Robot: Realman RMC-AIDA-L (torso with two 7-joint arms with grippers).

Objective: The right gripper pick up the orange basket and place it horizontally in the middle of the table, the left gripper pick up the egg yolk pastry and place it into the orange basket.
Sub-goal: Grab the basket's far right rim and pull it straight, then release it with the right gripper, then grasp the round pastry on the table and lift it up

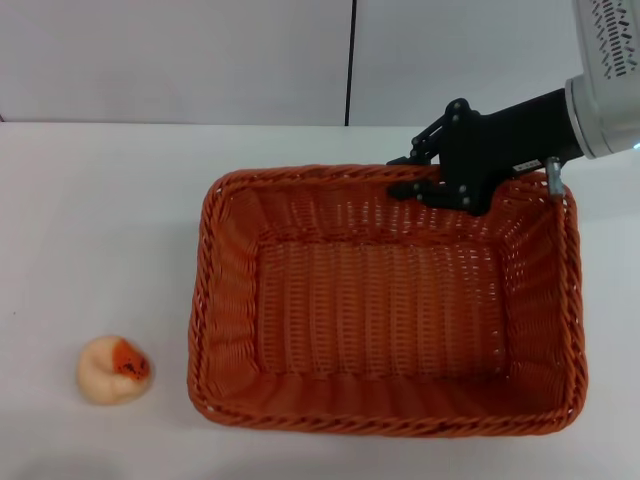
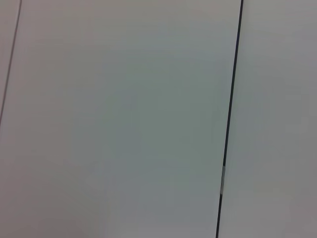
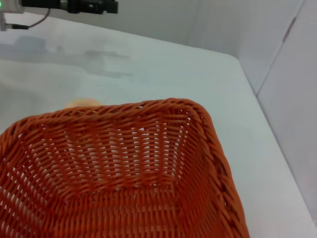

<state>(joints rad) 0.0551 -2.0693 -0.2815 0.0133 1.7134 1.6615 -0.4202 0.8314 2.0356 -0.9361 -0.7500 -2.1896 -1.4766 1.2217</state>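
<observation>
We judge the first step nearly finished: the orange basket is tilted at frame centre, its far side held off the table, the right gripper pinching its upper rim. The egg yolk pastry waits lower left, outside.

1. Head cam looks forward and down from above, far enough back to take in the whole orange basket on the white surface, with the right gripper at its far rim.
2. Right wrist cam sits right over that same basket, super close, facing across the surface.
3. Left wrist cam just faces a blank wall panel; it shares nothing with the others.
</observation>
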